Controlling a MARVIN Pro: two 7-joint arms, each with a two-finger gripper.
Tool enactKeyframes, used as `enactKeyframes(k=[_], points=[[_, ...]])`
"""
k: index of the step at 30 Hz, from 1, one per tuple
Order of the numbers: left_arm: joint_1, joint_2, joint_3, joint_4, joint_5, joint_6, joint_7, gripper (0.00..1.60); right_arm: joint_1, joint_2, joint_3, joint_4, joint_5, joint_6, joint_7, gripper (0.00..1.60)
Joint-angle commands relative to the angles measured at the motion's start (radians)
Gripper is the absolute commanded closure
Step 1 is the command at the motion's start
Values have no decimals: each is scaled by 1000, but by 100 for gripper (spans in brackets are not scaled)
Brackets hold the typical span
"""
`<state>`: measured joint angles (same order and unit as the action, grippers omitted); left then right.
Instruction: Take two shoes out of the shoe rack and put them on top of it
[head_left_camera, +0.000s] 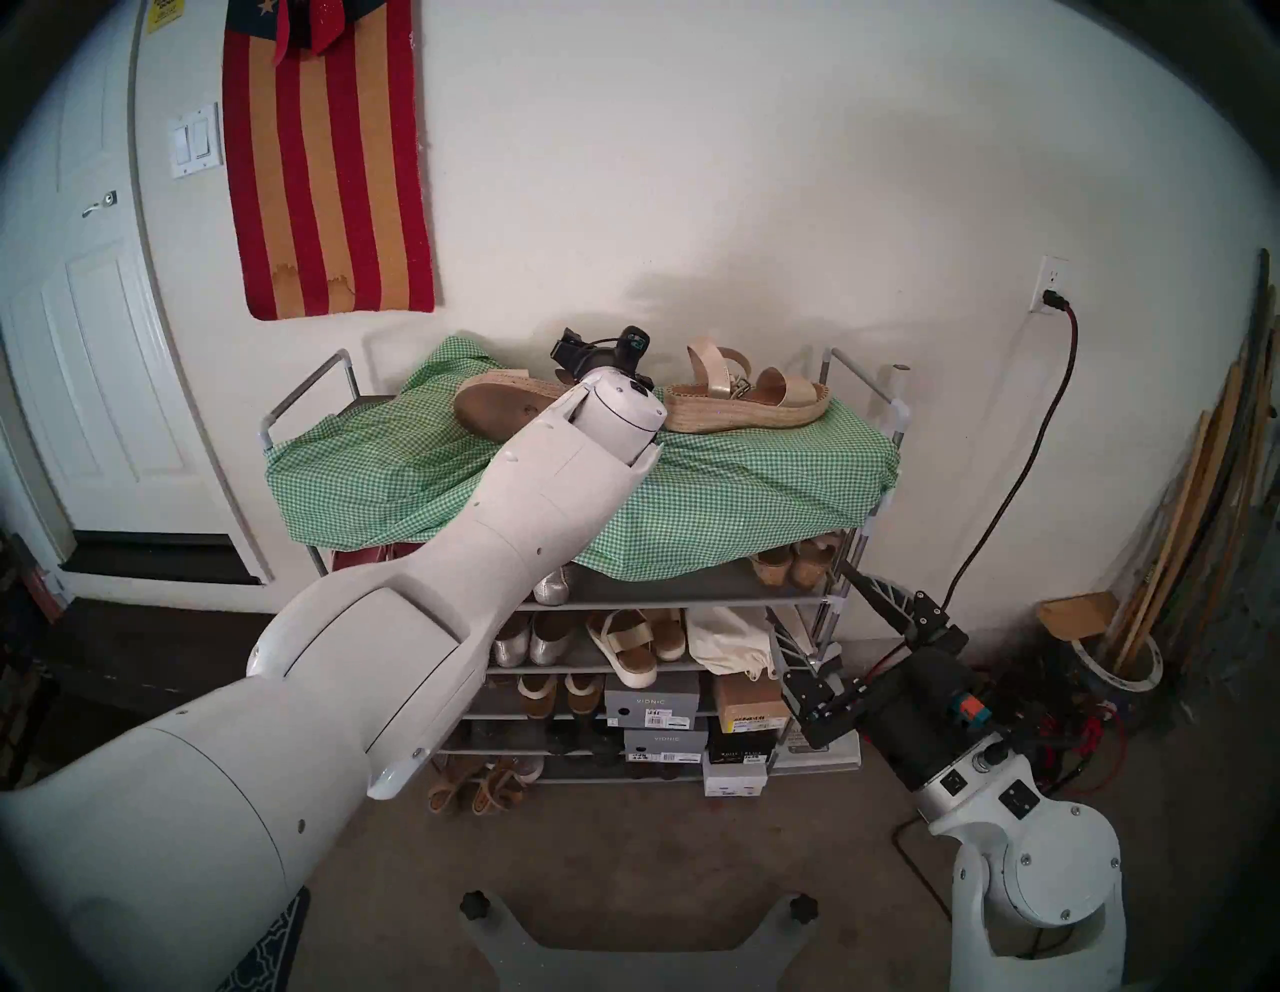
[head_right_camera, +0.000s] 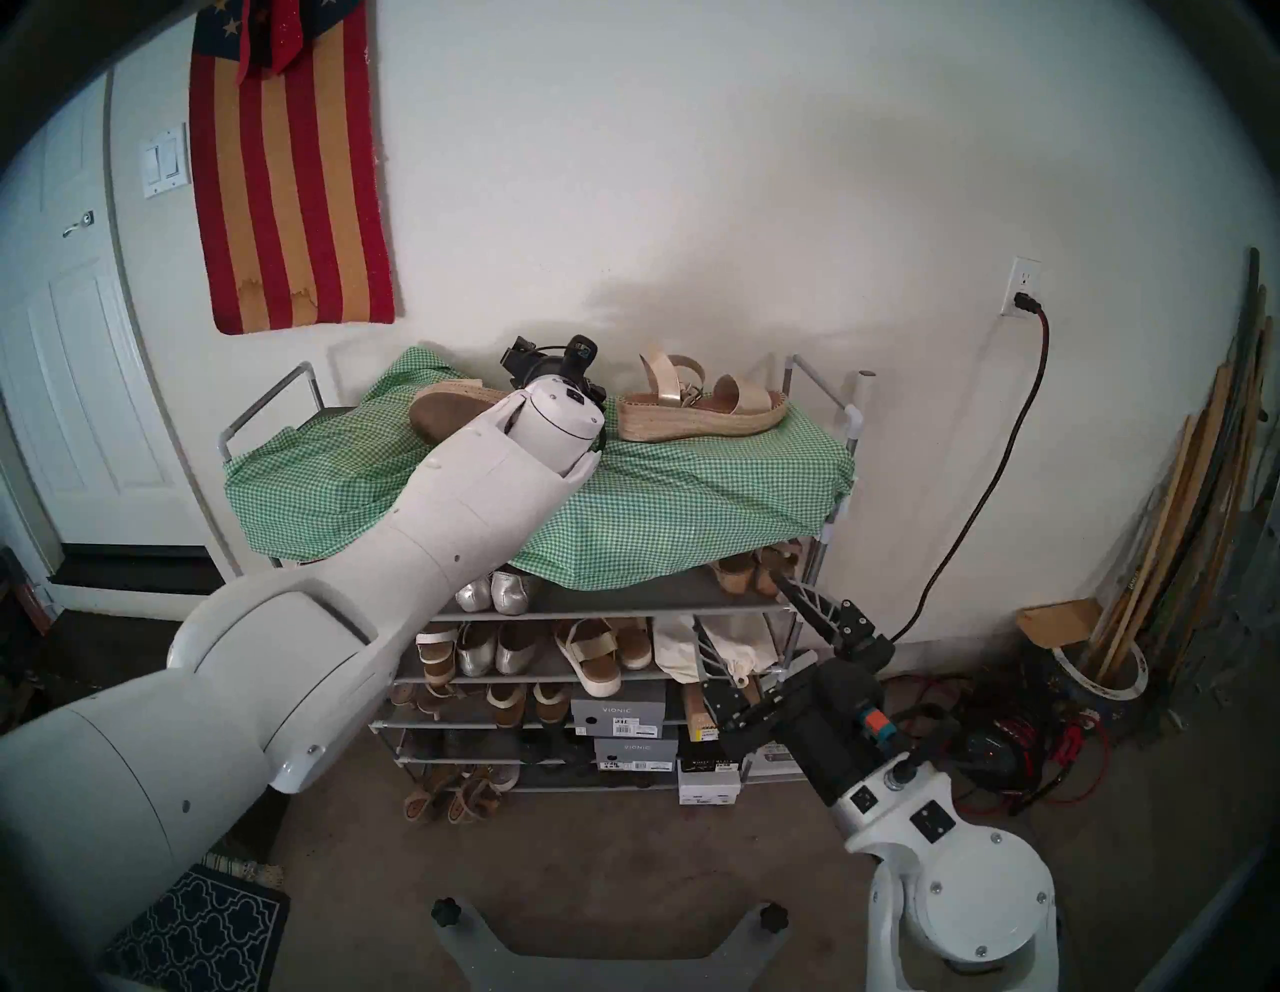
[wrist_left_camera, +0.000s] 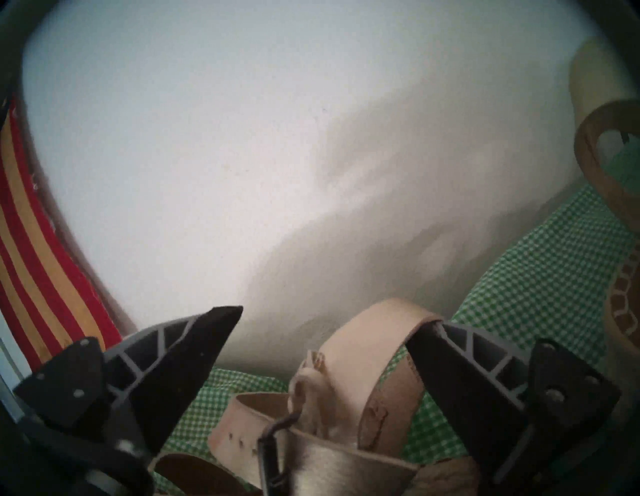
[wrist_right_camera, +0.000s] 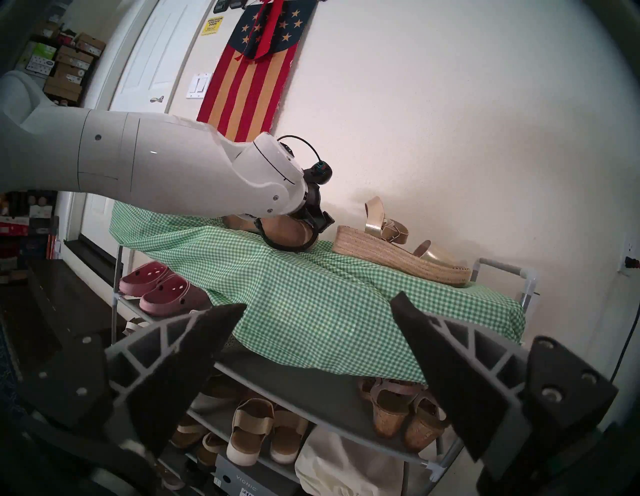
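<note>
The shoe rack (head_left_camera: 862, 391) stands against the far wall, its top draped with a green checked cloth (head_left_camera: 727, 485). Both jute-soled sandals are on top of it. The right sandal (head_left_camera: 744, 402) stands upright on its sole near the right rail. The left sandal (head_left_camera: 492, 409) lies tipped on its side, brown underside facing the near edge, partly hidden behind the left arm's wrist.

The left gripper (wrist_left_camera: 325, 332) reaches level over the cloth, its fingers (wrist_left_camera: 194, 363) spread wide on either side of the tipped sandal's ankle strap (wrist_left_camera: 363, 346); the right-hand finger lies against the strap, nothing pinched between them.

The right gripper (wrist_right_camera: 318, 315) hangs low beside the rack's right end, fingers (wrist_right_camera: 446, 374) wide apart and empty, facing the lower shelves.
</note>
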<state>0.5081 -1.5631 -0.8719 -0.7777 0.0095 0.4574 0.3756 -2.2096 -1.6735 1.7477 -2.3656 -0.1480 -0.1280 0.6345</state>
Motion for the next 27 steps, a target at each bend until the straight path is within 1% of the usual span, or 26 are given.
enactKeyframes(k=[1,3,6,7,8,12,14,15,17,18,19,20,22,23,24,26,27], points=[[-14,62,116,57,66,120,-143,0,2,-1,-4,-1,2,1,1,0],[-21,79,144,43,81,135,-142,0,1,-1,-4,-1,2,1,1,0],[-38,111,179,19,109,162,-207,0,1,-1,-3,-1,2,1,1,0],[-40,115,181,14,111,164,-194,0,1,-1,-3,-1,1,1,1,0],[-49,128,194,4,122,175,-230,0,1,-1,-3,-1,1,1,1,0],[-75,170,212,-26,143,196,-284,0,1,-1,-3,-1,1,1,1,0],[-86,190,218,-30,158,209,-301,0,1,-1,-3,-1,1,0,1,0],[-92,185,212,-21,162,215,-307,0,1,-1,-3,-1,1,0,1,0],[-100,215,216,-32,167,227,-332,0,1,-1,-2,-1,1,0,1,0],[-104,211,213,-26,172,234,-340,0,1,0,-2,-1,1,0,1,0],[-106,233,219,-34,174,241,-354,0,1,0,-2,-1,1,0,1,0],[-108,224,216,-25,179,247,-361,0,1,0,-2,-1,0,0,1,0],[-106,266,229,-43,179,259,-395,0,1,0,-2,-1,0,0,1,0],[-106,266,229,-43,179,259,-395,0,1,0,-2,-1,0,0,1,0],[-108,249,228,-34,184,266,-408,0,1,0,-2,-1,0,0,1,0],[-102,282,242,-51,184,271,-433,0,1,0,-2,-1,0,0,1,0],[-101,285,248,-55,189,275,-451,0,1,0,-2,-1,0,0,1,0]])
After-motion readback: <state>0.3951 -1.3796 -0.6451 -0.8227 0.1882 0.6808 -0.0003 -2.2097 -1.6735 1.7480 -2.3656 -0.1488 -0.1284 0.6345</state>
